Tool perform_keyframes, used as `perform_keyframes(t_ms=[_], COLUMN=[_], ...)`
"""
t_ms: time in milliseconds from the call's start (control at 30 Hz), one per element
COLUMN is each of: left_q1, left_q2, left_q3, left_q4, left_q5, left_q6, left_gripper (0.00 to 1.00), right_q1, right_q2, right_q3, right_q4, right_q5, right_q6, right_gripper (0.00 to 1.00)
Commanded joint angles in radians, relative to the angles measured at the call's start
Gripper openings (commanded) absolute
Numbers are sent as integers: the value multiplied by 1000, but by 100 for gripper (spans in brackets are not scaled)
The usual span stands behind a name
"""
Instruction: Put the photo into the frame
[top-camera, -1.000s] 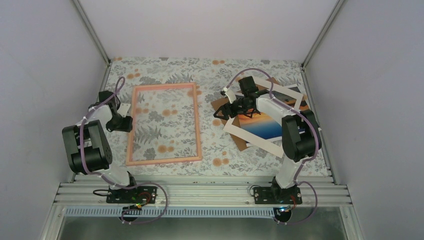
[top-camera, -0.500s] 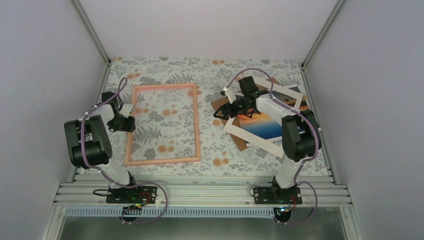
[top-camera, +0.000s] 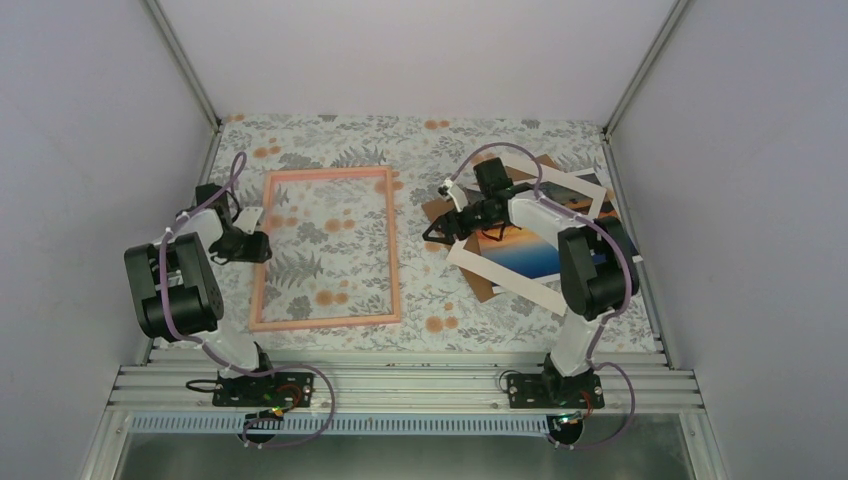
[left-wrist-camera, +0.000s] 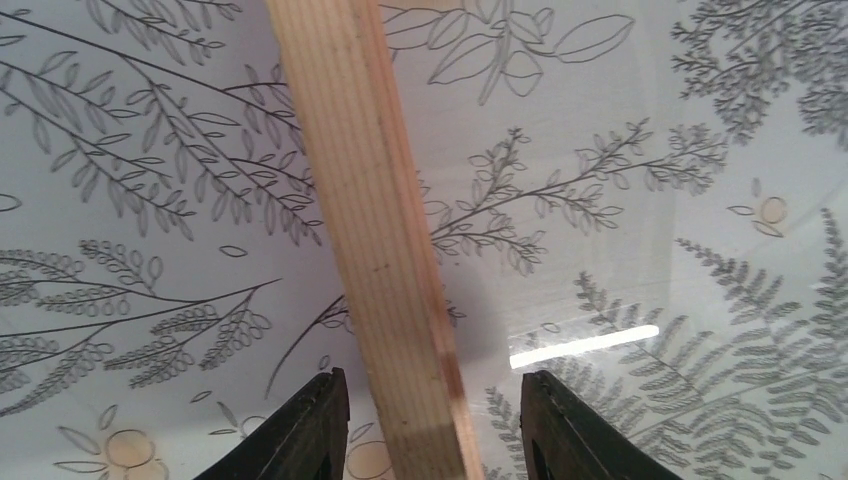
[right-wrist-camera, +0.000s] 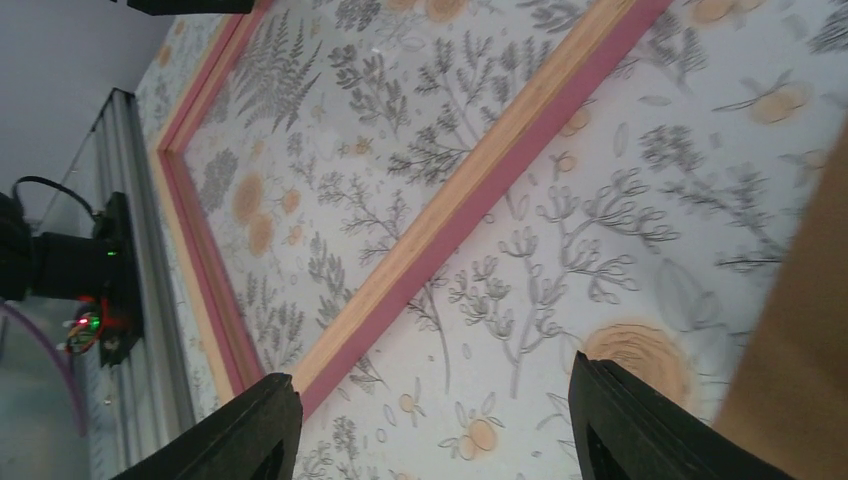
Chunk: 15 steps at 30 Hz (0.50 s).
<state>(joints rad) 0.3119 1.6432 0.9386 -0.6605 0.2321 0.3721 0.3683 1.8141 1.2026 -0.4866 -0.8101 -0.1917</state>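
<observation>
The left pincer (left-wrist-camera: 430, 400), part open, straddles the thin, grained pink-orange wooden frame (left-wrist-camera: 360, 200); the right pincer (right-wrist-camera: 435, 395) gapes empty above the floral-print worktop (right-wrist-camera: 520, 290).

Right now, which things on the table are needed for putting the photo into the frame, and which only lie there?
Needed: photo; frame, with the open left gripper astride its rail.
Only lying there: white mat around the photo; brown board under the mat.
</observation>
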Motion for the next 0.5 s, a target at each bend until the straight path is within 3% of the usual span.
perform_keyframes(t_ms=[0,467], left_q1=[4,-82], left_q2=[7,132], left_q3=[17,75], left_q4=[-12,72], left_q5=[99,254], left_q6=[0,-107], left_gripper=[42,40], right_q1=[36,44], right_q2=[69,193], right_q3=[3,84], right_q4=[17,-3], right_q5=[-125,-151], right_q6=[36,44], right_gripper=[67,65])
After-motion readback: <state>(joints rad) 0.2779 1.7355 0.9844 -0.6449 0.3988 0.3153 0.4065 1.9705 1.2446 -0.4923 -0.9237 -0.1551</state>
